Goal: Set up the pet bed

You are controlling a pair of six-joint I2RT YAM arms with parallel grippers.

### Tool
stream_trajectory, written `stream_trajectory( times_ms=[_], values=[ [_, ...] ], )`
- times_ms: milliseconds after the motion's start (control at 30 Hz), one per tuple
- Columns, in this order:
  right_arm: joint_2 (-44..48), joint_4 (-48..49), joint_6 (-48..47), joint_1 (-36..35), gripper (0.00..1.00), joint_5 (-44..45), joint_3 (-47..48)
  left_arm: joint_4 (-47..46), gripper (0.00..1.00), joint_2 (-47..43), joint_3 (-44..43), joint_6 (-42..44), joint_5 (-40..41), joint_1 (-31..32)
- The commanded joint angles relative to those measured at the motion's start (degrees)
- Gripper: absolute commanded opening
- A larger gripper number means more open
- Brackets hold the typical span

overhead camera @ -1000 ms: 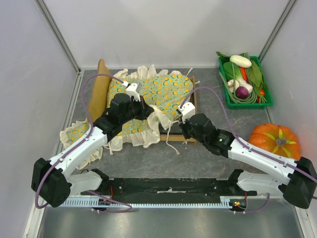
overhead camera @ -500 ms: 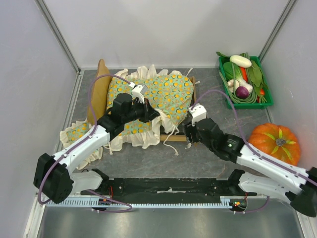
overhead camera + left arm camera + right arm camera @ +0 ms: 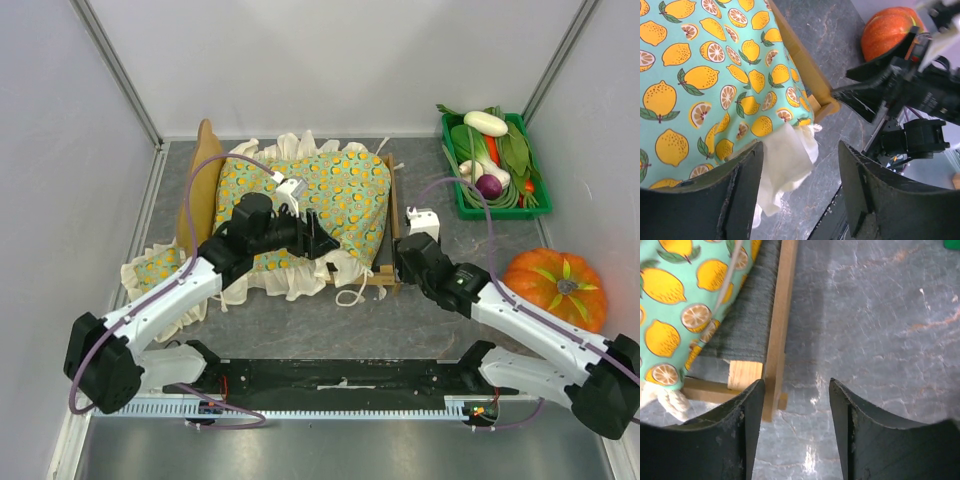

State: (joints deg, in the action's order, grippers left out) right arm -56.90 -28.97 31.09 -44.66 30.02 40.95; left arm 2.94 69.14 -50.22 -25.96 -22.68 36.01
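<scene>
Left hand [image 3: 800, 187] and right hand [image 3: 796, 425] have opened, empty.

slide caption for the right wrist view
Open right hand by the bed corner, lemon-print cushion lying on its grey base.

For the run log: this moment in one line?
left jaws open over cushion edge | right jaws open by pet bed corner

Mid-table sprawls the green lemon-printed fabric cushion with a cream frill [image 3: 345, 190], and a small matching pillow [image 3: 155, 268] sits at its near-left corner. Far right, a green plastic crate [image 3: 500, 212] brims with vegetables. In front of it, a round orange pumpkin [image 3: 555, 285] rests on the grey stone-look tabletop [image 3: 420, 320].
</scene>
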Motion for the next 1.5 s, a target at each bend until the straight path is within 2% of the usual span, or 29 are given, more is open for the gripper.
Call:
stream_trajectory(
  times_ms=[0,33,100,133,233,367,467,500,533,600,633,700,867,967,1067,1167,1467],
  values=[
    [-3.56,4.88,0.91,4.75,0.56,-3.64,-0.43,1.89,0.7,-6.46,-0.06,0.73,0.08,0.46],
    [-5.13,6.19,-0.23,5.2,0.47,-4.78,-0.52,2.85,0.71,-7.52,-0.06,0.99,0.44,0.47],
    [-7.07,9.8,-1.47,6.69,0.38,-6.81,-0.78,5.58,0.73,-9.37,-0.32,1.17,1.84,0.47],
    [-9.34,10.77,-2.43,7.3,0.25,-7.43,-0.61,6.19,0.74,-11.82,-0.23,1.08,2.46,0.47],
    [-13.65,13.14,-4.02,9.41,0.1,-8.13,1.67,8.3,0.76,-16.56,1.43,0.47,4.92,0.47],
    [-20.86,18.42,-8.49,12.66,0.06,-10.59,6.23,9.54,0.76,-20.35,4.77,0.03,7.03,0.55],
    [-26.84,20.0,-10.43,14.42,0.11,-12.7,9.31,9.54,0.76,-20.72,7.49,-0.06,8.26,1.17],
    [-27.81,18.44,-10.44,14.34,0.17,-13.66,10.37,9.37,0.76,-20.54,8.02,-0.15,8.96,1.43],
    [-27.56,17.38,-10.44,14.43,0.3,-13.93,10.9,9.28,0.76,-20.54,9.16,-0.15,9.49,2.04],
    [-22.94,17.19,-9.65,14.43,0.46,-13.41,8.63,9.28,0.76,-20.8,10.4,-0.32,11.5,2.57],
    [-20.73,16.93,-9.56,14.52,0.61,-12.71,7.75,8.23,0.76,-20.98,11.53,-0.76,11.86,3.27],
    [-14.07,16.5,-8.16,14.61,0.68,-12.62,5.73,7.26,0.76,-21.07,12.33,-1.11,12.65,3.89],
    [-3.14,17.19,-2.8,14.43,0.67,-22.34,-0.41,5.85,0.76,-19.31,12.42,-0.33,16.68,8.19],
    [2.05,17.54,-1.21,14.34,0.65,-25.96,-5.51,4.98,0.76,-17.91,12.95,-0.41,19.41,10.66],
    [4.26,17.11,-1.56,14.43,0.63,-26.07,-6.67,2.96,0.76,-17.11,14.0,-1.73,21.7,11.71],
    [2.77,20.17,-1.91,14.43,0.62,-28.25,-4.04,1.81,0.76,-16.24,14.18,-2.17,22.59,12.5],
    [-13.39,32.57,2.13,14.43,0.64,-31.78,2.82,2.07,0.75,-17.2,13.39,-3.13,22.5,12.95]
  ],
)
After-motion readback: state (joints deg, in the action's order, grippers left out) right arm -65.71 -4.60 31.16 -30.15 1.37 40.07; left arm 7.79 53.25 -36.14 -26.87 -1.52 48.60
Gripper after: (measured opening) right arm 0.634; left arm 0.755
